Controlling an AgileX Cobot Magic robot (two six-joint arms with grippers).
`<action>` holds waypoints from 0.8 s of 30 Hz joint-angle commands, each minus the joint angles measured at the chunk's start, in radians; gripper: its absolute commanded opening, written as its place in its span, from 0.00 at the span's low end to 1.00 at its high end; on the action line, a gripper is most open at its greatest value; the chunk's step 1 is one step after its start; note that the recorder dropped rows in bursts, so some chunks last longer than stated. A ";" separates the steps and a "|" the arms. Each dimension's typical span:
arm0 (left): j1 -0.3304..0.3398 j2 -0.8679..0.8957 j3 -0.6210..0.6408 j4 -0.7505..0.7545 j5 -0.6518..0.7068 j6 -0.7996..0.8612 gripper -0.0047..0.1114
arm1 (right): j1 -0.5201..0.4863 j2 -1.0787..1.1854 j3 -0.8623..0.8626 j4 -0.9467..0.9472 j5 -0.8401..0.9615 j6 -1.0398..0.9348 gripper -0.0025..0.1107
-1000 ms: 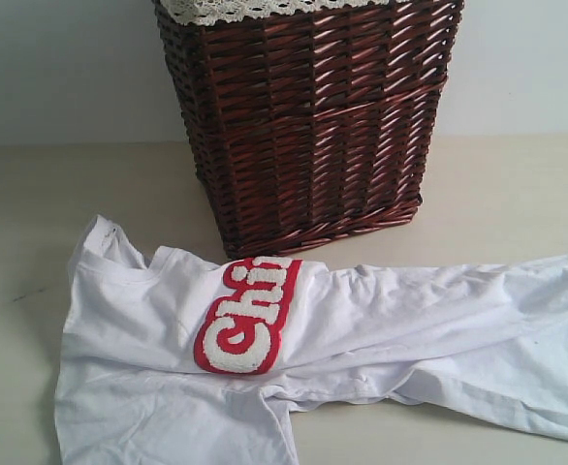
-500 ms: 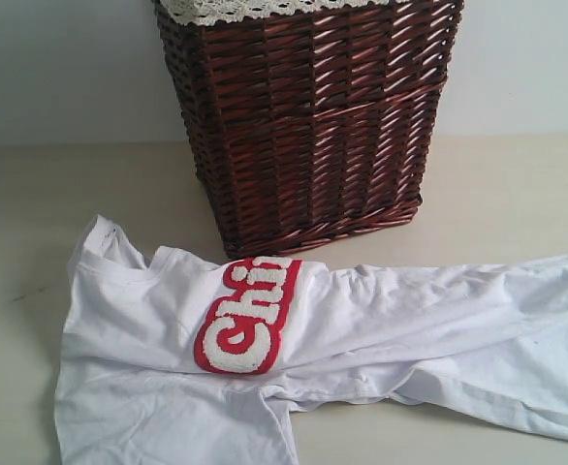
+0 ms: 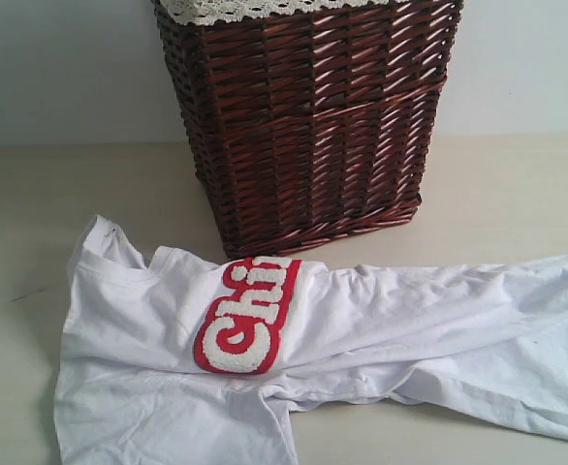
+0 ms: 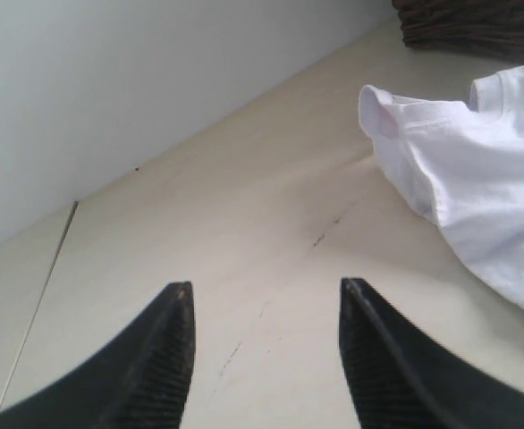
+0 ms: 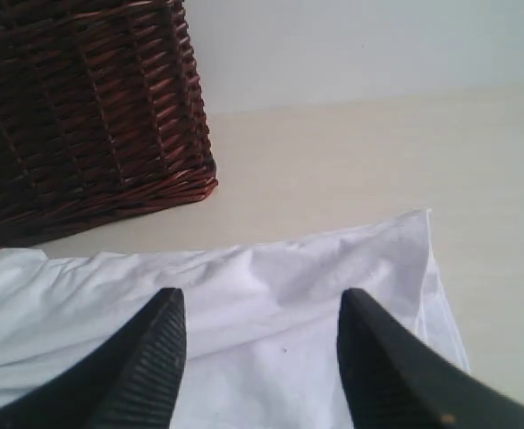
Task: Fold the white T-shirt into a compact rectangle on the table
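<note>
Your left jaws stand apart with nothing between them, over a bare patch of the pale beige wood-look surface (image 4: 244, 223), so there is no grip on that side. The nearest cloth is a short sleeve (image 4: 405, 134), near the jaws but not touching them. Your right jaws are also apart and empty. They hang directly above the far plain end of the large crumpled white cotton T-shirt (image 5: 289, 286), likely lined up to pinch that edge, though contact can't be confirmed from here. Neither arm shows in the exterior view. The shirt itself lies spread sideways across the surface, rumpled and partly doubled over itself. Its fuzzy white lettering on a red band (image 3: 240, 320) faces up left of centre, and its body trails off to the right. It is not a rectangle yet, so by my read folding has barely begun. One arm is placed at each end, which fits a stretch-and-flatten move before any fold. Behind the shirt stands a tall dark red-brown wicker basket (image 3: 313, 126) with white lace trim (image 3: 236, 10) at its rim. The shirt lies outside it, with its upper edge just beside the base; whether they touch can't be told. No view shows inside the basket, so its contents are unknown.
</note>
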 commanded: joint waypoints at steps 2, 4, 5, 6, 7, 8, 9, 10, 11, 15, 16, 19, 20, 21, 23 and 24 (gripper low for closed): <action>-0.006 -0.006 0.003 -0.004 -0.004 -0.001 0.47 | -0.016 -0.027 0.001 -0.041 0.018 0.026 0.47; -0.006 -0.006 0.003 -0.004 -0.004 -0.001 0.47 | -0.049 -0.113 0.001 -0.052 0.045 0.023 0.47; -0.006 -0.006 0.003 -0.004 -0.004 -0.001 0.47 | -0.074 -0.124 0.001 -0.068 0.060 0.023 0.47; -0.004 -0.006 0.003 -0.004 -0.007 -0.001 0.47 | -0.088 -0.124 0.001 -0.078 0.065 0.023 0.47; -0.004 -0.006 0.003 0.000 -0.002 -0.001 0.47 | -0.095 -0.124 0.001 -0.083 0.087 0.023 0.47; -0.004 -0.006 0.003 -0.007 -0.002 -0.001 0.47 | -0.102 -0.124 0.001 -0.081 0.087 0.023 0.47; -0.004 -0.006 0.003 -0.009 -0.004 -0.001 0.47 | -0.104 -0.124 0.001 -0.081 0.091 0.023 0.47; -0.004 -0.006 0.003 -0.007 -0.002 -0.001 0.47 | -0.104 -0.124 0.001 -0.081 0.091 0.024 0.47; -0.004 -0.006 0.003 -0.009 -0.002 -0.001 0.47 | -0.104 -0.124 0.001 -0.081 0.091 0.031 0.47; -0.004 -0.006 0.003 -0.009 -0.002 -0.001 0.47 | -0.104 -0.124 0.001 -0.081 0.096 0.051 0.47; -0.004 -0.006 0.003 -0.009 -0.002 -0.001 0.47 | -0.104 -0.124 0.001 -0.078 0.094 0.051 0.47; -0.004 -0.006 0.003 -0.009 -0.002 -0.001 0.47 | -0.104 -0.124 0.001 -0.078 0.094 0.049 0.47; -0.004 -0.006 0.003 -0.009 -0.002 -0.001 0.47 | -0.104 -0.124 0.001 -0.078 0.092 0.049 0.47; -0.004 -0.006 0.003 -0.009 -0.002 -0.001 0.47 | -0.104 -0.124 0.001 -0.078 0.092 0.049 0.47; -0.004 -0.006 0.003 -0.009 -0.002 -0.001 0.47 | -0.104 -0.124 0.001 -0.078 0.092 0.049 0.47; -0.004 -0.006 0.003 -0.009 -0.002 -0.001 0.47 | -0.104 -0.124 0.001 -0.078 0.092 0.049 0.47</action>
